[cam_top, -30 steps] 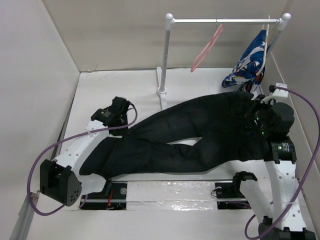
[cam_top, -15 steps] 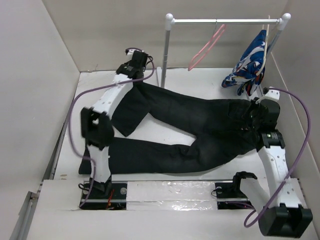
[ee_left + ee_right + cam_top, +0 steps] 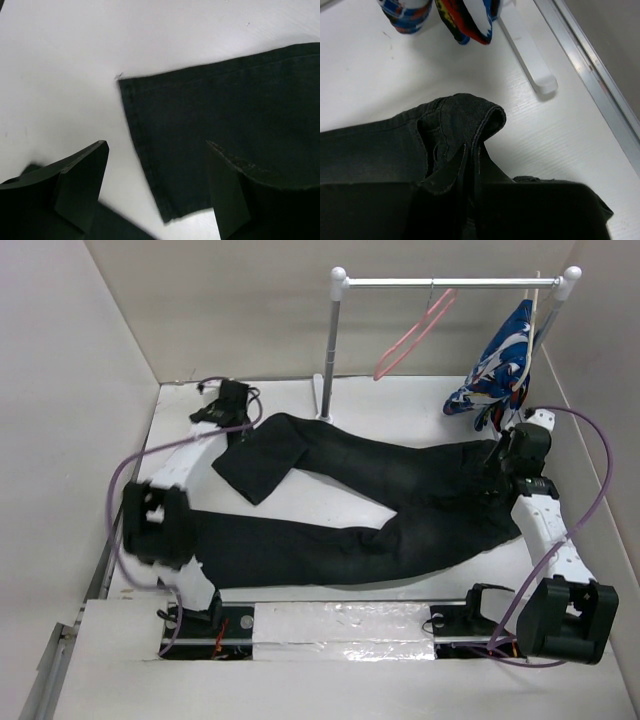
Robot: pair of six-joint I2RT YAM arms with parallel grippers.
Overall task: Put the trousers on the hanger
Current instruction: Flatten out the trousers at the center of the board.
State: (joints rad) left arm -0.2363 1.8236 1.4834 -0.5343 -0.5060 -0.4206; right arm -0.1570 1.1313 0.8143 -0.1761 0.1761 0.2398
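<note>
Left gripper (image 3: pixel 157 150) hovers with its jaws wide apart over the hem of one leg of the trousers (image 3: pixel 400 490), near the far left corner of the table (image 3: pixel 400 405), holding nothing. Right gripper (image 3: pixel 505 455) is clamped on the bunched waistband near the right edge, and the trousers lie flat across the table with both legs spread leftward. The hanger (image 3: pixel 410 330) hangs on the rail (image 3: pixel 450 283) above the far edge, apart from the trousers.

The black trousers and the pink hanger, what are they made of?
The trousers look like woven cotton cloth, maybe denim: matte black, with a stitched hem and soft folds. The hanger looks like smooth pink plastic, or maybe coated wire. It is too thin and far away to be sure.
</note>
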